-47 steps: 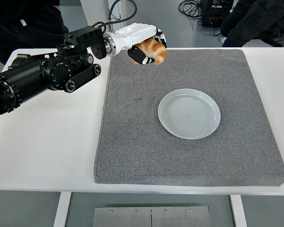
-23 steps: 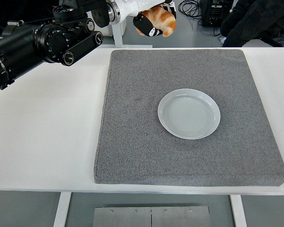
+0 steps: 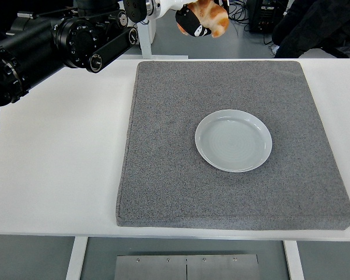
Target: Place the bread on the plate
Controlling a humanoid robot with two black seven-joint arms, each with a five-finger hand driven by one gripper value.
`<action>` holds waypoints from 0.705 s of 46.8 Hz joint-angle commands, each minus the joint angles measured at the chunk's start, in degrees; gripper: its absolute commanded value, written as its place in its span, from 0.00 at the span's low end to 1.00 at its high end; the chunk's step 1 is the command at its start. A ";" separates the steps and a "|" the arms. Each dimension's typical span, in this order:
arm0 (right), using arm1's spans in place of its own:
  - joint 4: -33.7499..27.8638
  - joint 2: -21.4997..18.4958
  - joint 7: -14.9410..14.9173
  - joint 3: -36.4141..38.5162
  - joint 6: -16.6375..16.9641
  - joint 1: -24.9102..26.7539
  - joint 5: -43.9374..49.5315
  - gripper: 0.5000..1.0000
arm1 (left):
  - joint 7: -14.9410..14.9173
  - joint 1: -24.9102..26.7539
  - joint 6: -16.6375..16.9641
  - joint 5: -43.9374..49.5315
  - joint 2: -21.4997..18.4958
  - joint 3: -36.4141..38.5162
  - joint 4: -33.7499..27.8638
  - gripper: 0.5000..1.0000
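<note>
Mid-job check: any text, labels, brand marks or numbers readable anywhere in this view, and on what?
None can be read.
The plate, the grey mat and the white table are plain, with no print.
The bread in the left hand shows no label.
The black left arm shows no mark that I can make out.

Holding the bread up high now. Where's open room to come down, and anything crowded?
The plate is bare. The grey mat is open left of and in front of it, and the white table is bare left of the mat. Only the far-left is crowded, by the left hand holding the bread.
</note>
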State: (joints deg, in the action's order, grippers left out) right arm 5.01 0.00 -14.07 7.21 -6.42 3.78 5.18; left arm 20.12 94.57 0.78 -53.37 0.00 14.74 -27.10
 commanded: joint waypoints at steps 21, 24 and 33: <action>0.00 0.00 0.00 0.00 0.00 0.00 0.01 1.00 | -0.17 -0.09 0.71 -1.03 0.00 -0.15 -7.08 0.00; 0.00 0.00 0.00 0.00 0.00 0.00 0.01 1.00 | -0.35 -0.35 1.06 -1.20 0.00 -0.15 -8.49 0.00; 0.00 0.00 0.00 0.00 0.00 0.00 0.01 1.00 | -0.35 -1.49 6.07 -2.26 0.00 -0.24 -13.32 0.00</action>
State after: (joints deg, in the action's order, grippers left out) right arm 5.01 0.00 -14.06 7.21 -6.42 3.78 5.21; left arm 19.72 93.46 5.78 -55.27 0.00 14.50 -39.34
